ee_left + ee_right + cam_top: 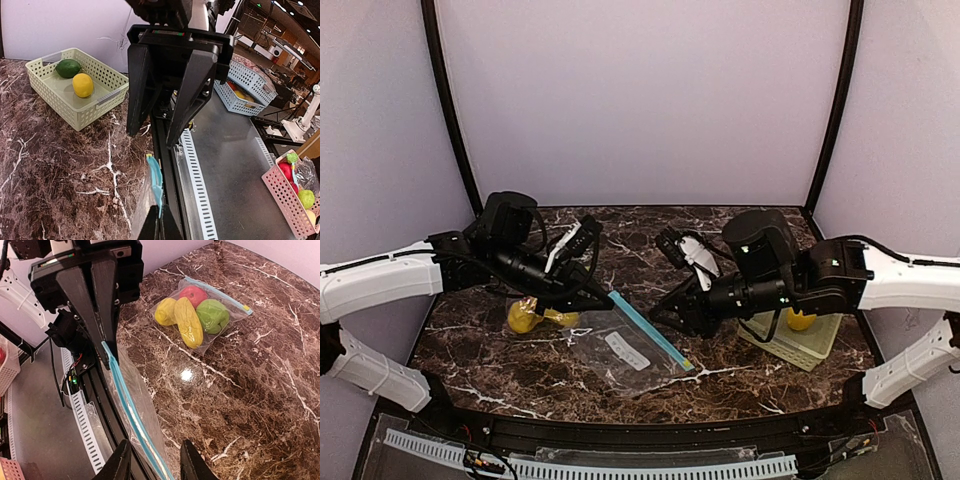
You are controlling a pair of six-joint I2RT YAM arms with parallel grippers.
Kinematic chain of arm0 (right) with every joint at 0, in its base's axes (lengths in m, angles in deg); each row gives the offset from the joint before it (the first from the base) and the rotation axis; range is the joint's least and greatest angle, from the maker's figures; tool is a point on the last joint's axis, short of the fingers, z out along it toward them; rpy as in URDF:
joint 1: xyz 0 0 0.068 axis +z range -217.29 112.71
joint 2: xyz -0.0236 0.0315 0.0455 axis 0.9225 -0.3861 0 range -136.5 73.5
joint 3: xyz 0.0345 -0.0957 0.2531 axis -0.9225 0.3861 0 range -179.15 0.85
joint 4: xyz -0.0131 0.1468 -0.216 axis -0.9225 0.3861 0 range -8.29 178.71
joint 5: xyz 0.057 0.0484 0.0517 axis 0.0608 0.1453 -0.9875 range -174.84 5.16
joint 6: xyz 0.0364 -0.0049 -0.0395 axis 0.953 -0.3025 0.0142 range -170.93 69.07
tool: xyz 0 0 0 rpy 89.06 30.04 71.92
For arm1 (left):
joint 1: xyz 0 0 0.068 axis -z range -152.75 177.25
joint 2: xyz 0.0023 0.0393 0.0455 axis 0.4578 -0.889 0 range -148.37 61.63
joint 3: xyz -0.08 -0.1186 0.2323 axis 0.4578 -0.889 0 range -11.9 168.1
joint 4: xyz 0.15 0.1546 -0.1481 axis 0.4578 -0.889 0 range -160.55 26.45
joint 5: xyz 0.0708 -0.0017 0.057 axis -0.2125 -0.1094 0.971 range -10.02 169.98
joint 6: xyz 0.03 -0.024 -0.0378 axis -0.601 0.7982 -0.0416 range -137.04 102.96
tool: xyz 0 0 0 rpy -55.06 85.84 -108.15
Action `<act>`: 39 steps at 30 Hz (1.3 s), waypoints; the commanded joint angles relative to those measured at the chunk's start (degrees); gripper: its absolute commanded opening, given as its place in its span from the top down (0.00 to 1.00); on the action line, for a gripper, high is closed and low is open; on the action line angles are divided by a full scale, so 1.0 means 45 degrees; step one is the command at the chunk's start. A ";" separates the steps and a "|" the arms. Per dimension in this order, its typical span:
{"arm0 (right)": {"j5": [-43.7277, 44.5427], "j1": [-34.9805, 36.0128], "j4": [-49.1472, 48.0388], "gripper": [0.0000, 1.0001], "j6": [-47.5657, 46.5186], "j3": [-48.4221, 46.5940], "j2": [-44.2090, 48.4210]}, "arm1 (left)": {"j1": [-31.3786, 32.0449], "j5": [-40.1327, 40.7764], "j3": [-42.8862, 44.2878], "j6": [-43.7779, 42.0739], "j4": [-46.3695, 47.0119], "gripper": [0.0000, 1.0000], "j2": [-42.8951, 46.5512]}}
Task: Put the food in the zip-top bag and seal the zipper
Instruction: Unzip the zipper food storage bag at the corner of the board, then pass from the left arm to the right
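An empty clear zip-top bag lies near the table's front, its blue zipper running diagonally. My left gripper is shut on the zipper's left end. My right gripper is open and hovers by the zipper farther along without pinching it. A second clear bag lies flat, holding food: a red ball, a light green ball and two yellow pieces. A dark green piece and a yellow piece sit in the basket.
The pale green basket stands at the table's right, under my right arm. The filled bag lies at the left beneath my left arm. The black front rail is close to the held zipper. Blue and pink baskets stand off the table.
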 commanded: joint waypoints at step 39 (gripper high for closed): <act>-0.2454 -0.0638 -0.0678 1.00 -0.0541 -0.0452 -0.1551 | 0.0195 0.0405 0.0376 -0.0269 -0.0413 0.93 0.0145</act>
